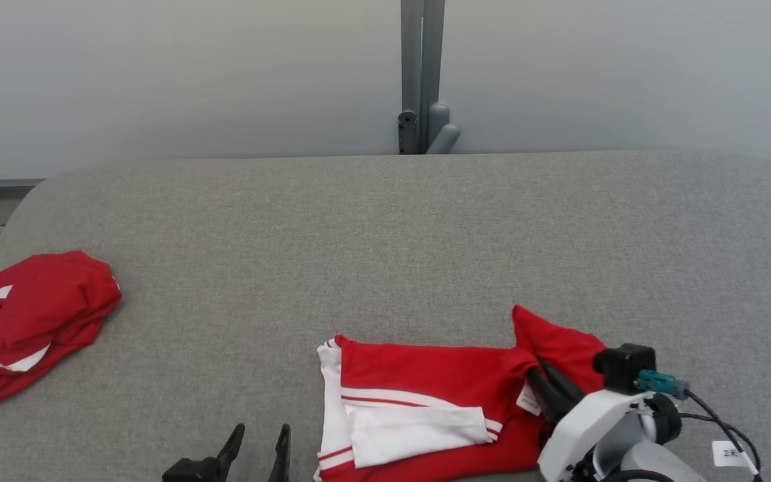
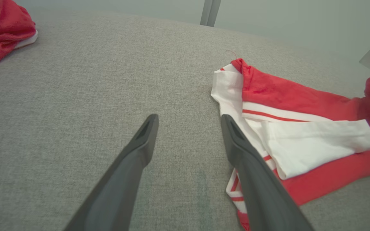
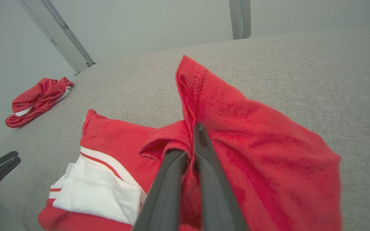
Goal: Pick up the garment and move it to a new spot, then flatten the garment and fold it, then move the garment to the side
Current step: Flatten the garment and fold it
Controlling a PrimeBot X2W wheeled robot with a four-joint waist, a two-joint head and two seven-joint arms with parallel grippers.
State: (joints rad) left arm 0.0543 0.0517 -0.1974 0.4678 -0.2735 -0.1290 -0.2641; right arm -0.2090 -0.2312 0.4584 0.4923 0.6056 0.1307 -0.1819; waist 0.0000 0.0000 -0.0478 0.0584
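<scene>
A grey fabric table [image 1: 385, 221] bears a red-and-white garment [image 1: 425, 375] in front, a crumpled red bundle [image 1: 37, 314] at left.

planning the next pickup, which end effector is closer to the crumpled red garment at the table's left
Left. The left end effector is open over bare table, to the right of the crumpled red garment; the right end effector is farther off, shut on the striped garment.

Even, soft, bright light, faint shadows, all views sharp; wrist views bend at their edges
</scene>
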